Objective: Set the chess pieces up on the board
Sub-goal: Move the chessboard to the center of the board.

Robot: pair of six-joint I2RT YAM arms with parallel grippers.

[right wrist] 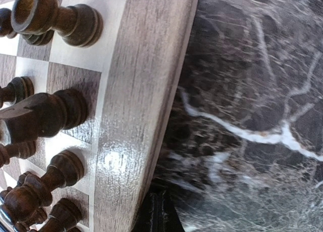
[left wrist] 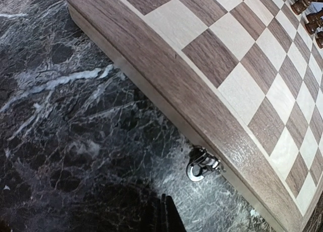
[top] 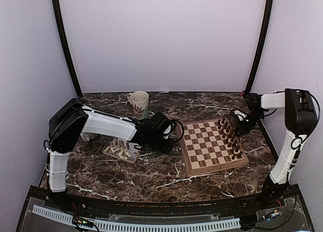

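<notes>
Over dark marble tabletop (top: pixel 151 174), hovering beside square wooden checkered chessboard (top: pixel 204 146): left gripper (left wrist: pixel 162 213) pinched closed, empty; right gripper (right wrist: pixel 159 214) likewise. Probably fetching cream-white chess pieces (top: pixel 119 149) next, needing opening first.

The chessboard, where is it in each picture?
Top external: the board lies right of centre on the table.
Left wrist: the board fills the upper right, edge running diagonally.
Right wrist: the board fills the left half, border and edge squares.
Shared landmark: the dark brown pieces, on its right side from above, top right corner at the left wrist, far left at the right wrist.
</notes>
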